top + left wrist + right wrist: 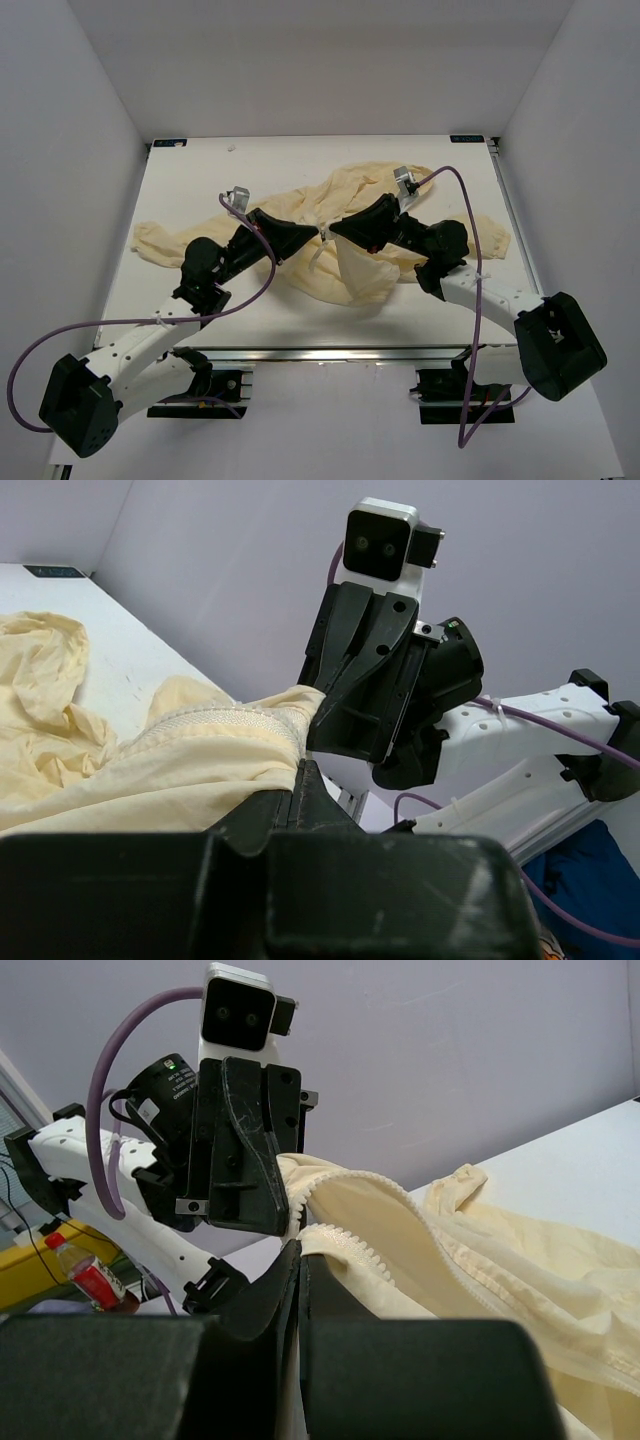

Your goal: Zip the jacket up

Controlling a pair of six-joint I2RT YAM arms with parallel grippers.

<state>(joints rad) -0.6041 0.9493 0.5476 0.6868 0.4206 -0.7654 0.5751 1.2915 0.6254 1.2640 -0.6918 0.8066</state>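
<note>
While jacket (352, 195) lies crumpled, left end effector (312, 236), right end effector (335, 229) each pinch its zipper edge, tips nearly meeting.

A white table (200, 180) stands boxed in by plain pale walls (320, 70) at the back and both sides, evenly lit. Off the table, a red-labelled bottle (93, 1278) stands near something yellow (25, 1260).

White table (200, 175), bottle with red label (88, 1274) beside yellow box (18, 1265), blue object (592, 865)
</note>
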